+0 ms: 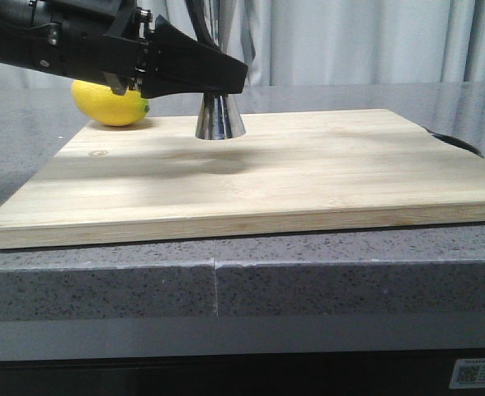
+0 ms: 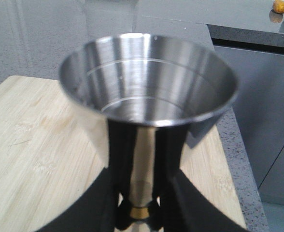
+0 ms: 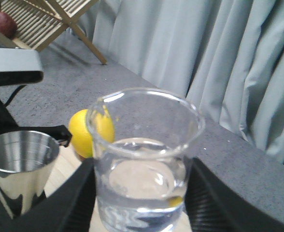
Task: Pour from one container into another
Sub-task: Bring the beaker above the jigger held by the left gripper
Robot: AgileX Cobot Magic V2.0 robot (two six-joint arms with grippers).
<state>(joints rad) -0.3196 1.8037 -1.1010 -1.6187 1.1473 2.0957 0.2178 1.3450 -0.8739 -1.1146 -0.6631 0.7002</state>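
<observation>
The steel jigger (image 1: 219,120) is held upright a little above the wooden cutting board (image 1: 308,181), towards its back left. My left gripper (image 1: 226,78) reaches in from the left and is shut on the jigger's narrow waist; in the left wrist view the black fingers (image 2: 108,193) flank the gold band below the empty upper cup (image 2: 147,82). My right gripper (image 3: 142,203) is shut on the clear glass beaker (image 3: 144,164), which holds clear liquid and is upright. The beaker sits beside and slightly above the jigger's rim (image 3: 21,150). Neither the beaker nor the right gripper shows in the front view.
A yellow lemon (image 1: 110,103) lies at the board's back left corner, close behind the left gripper. A dark object (image 1: 457,142) pokes out past the board's right edge. A wooden rack (image 3: 55,14) stands on the grey counter by the curtain.
</observation>
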